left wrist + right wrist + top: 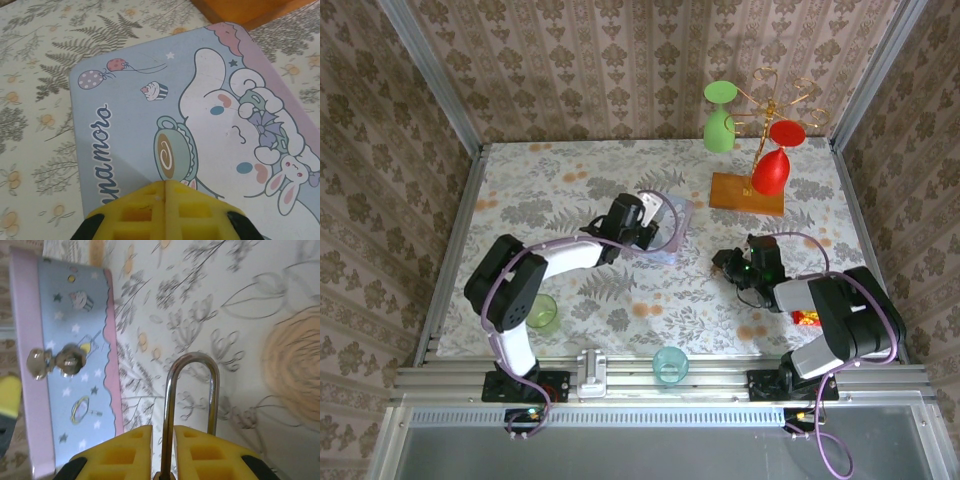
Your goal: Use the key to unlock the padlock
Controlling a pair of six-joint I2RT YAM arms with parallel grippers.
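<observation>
The right end effector (162, 435) holds the padlock (193, 356) ready. The left end effector (165, 192) is pinched shut over the tin box (130, 150). Next, the padlock likely must be set down.

Padlock (193, 356) shackle is gleaming, polished metal, in right pincer (162, 435); its yellow pads (125, 452) looking matt plastic; tin box (75, 365) left of pincer showing smooth printed finish.

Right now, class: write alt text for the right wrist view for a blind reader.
A yellow pincer grips a padlock whose silver shackle arches up above it. Behind lie floral cloth and, at left, a pale blue tin.
</observation>
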